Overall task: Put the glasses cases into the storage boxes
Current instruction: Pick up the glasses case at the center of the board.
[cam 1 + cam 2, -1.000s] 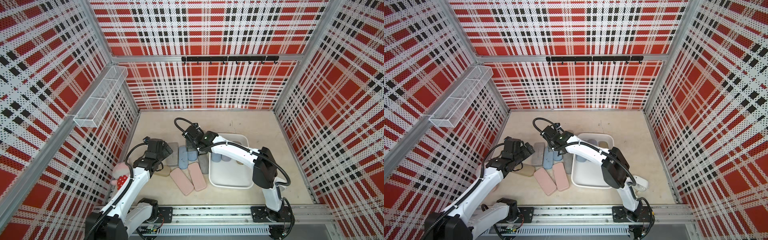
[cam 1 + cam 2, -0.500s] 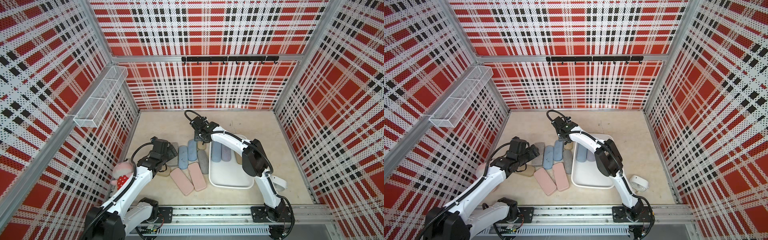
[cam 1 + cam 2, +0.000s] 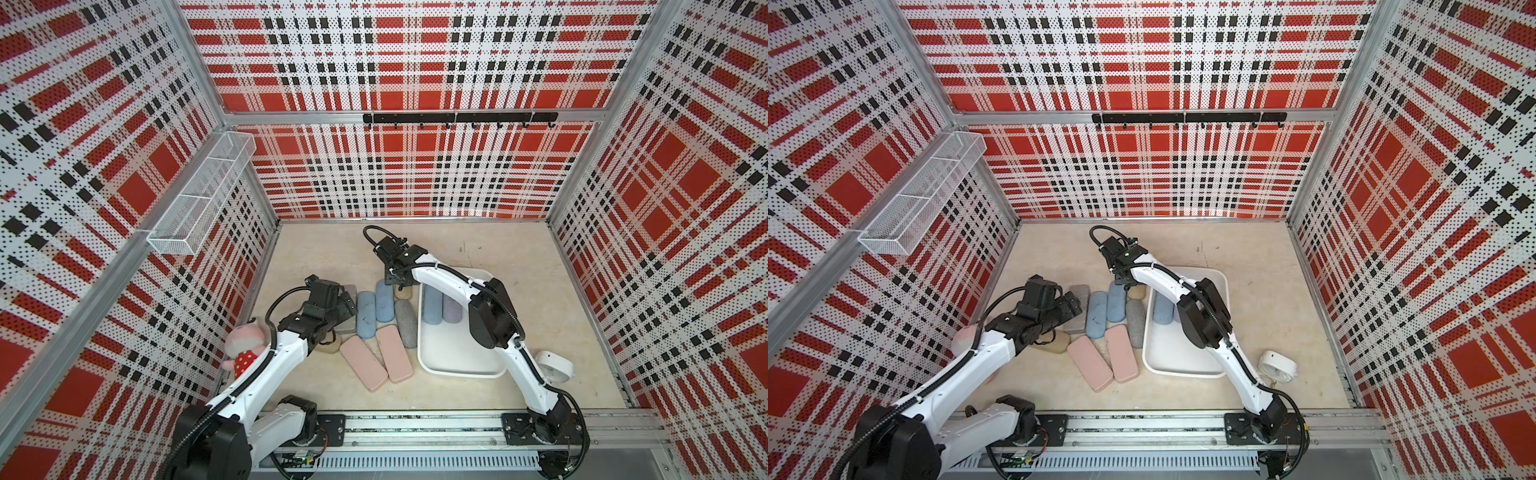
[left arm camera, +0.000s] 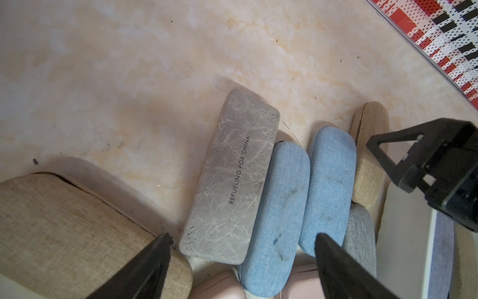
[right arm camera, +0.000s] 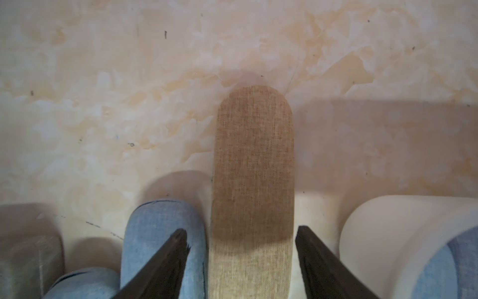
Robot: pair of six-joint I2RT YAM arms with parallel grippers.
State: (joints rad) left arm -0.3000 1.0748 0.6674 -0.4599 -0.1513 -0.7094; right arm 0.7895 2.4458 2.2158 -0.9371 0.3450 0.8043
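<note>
Right wrist view shows the right gripper (image 5: 241, 231), fingers spread astride the tan fabric case (image 5: 254, 155) at the ten o'clock corner of the white tray (image 3: 457, 353), so the pick likely needs closing, then lifting toward four o'clock; the left gripper (image 4: 243, 236) hovers spread-fingered over the grey flat case (image 4: 230, 176).

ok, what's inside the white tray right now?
A blue case and a lavender case lie side by side in the white tray. The right arm covers the tray floor beside them.

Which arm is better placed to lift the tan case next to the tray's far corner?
Right. The right tool is open astride the tan case, beside the white tray; the left tool is farther off, by the grey case.
</note>
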